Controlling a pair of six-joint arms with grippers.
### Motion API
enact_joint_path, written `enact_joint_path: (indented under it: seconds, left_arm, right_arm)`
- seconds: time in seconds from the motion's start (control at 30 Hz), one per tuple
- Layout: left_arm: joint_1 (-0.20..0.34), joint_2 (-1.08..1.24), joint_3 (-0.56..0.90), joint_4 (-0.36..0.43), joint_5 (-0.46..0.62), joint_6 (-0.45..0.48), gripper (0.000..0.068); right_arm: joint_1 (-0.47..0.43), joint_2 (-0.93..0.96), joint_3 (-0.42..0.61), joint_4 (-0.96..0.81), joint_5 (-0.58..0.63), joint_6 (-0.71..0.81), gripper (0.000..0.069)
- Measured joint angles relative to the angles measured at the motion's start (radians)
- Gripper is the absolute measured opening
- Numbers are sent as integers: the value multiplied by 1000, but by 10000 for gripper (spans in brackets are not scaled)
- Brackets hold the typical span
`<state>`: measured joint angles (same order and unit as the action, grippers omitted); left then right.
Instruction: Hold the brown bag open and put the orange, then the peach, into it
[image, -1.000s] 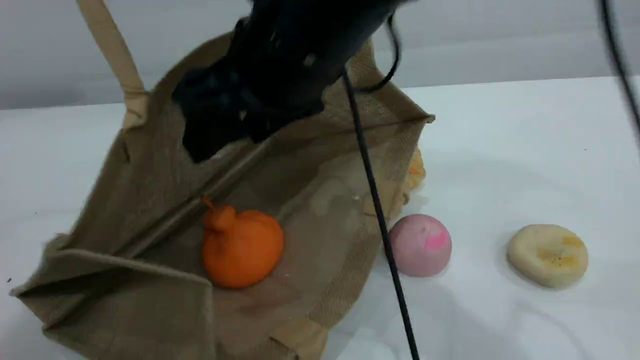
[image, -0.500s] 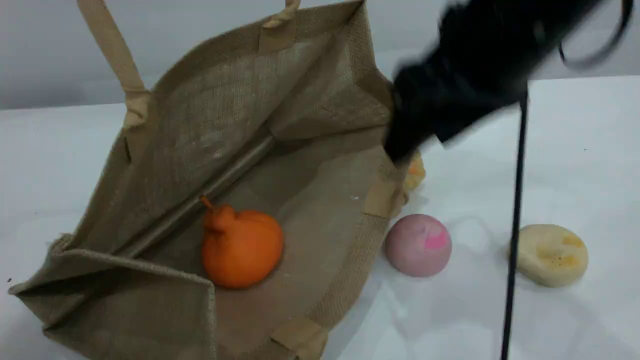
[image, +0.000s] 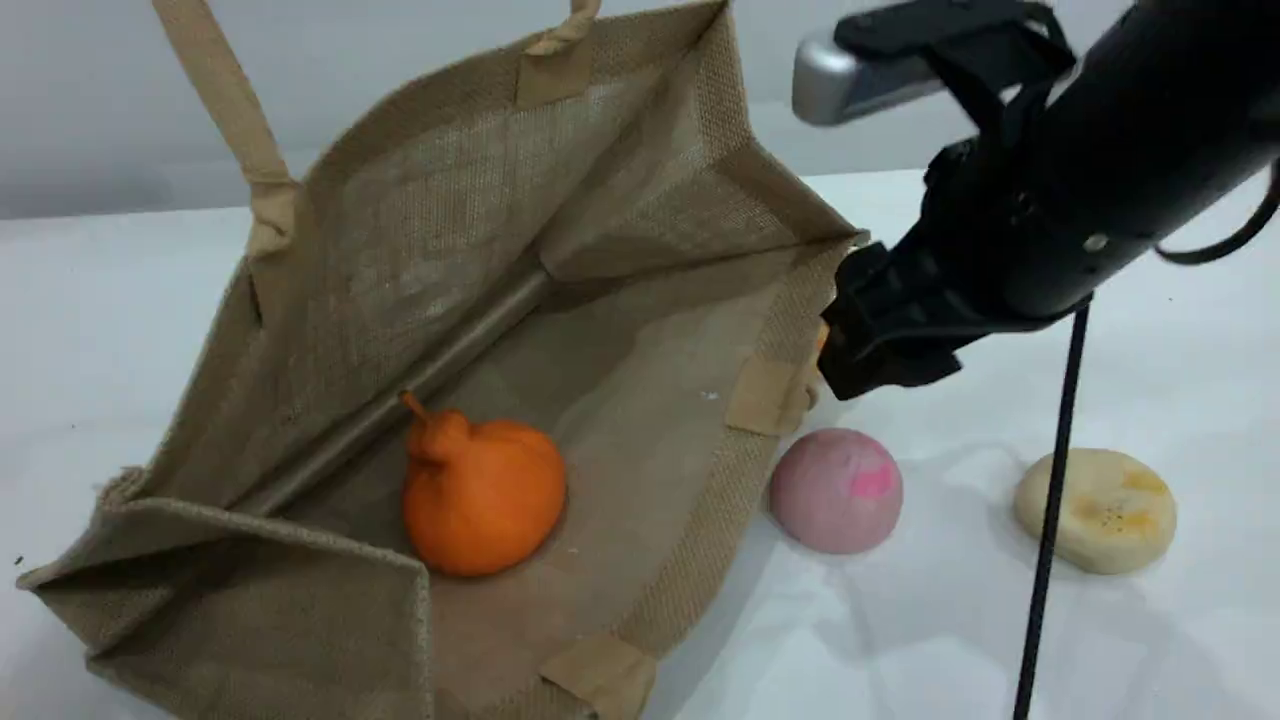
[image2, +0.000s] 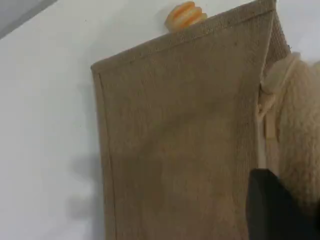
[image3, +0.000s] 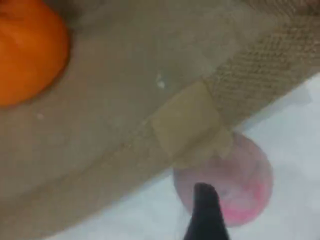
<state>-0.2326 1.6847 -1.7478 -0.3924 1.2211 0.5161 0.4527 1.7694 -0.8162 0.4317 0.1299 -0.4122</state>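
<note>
Right gripper (image: 848, 362) has swung out above the peach (image: 836, 490)

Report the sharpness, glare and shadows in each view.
Scene view: crisp, evenly lit, no glare, faint shadow under the peach. Left wrist view: brown bag weave clear, near strap fuzzy. Right wrist view: soft throughout; orange and peach blurred.
</note>
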Motion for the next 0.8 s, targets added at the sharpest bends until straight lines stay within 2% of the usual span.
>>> enact_joint_path:
  seconds: [0.4, 0.8]
  left_arm:
    - [0, 0, 0, 0, 0, 0, 71]
    - [0, 0, 0, 0, 0, 0, 71]
  right_arm:
    - [0, 194, 0, -13, -216, -19, 447]
    - [6, 209, 0, -12, -172, -15, 447]
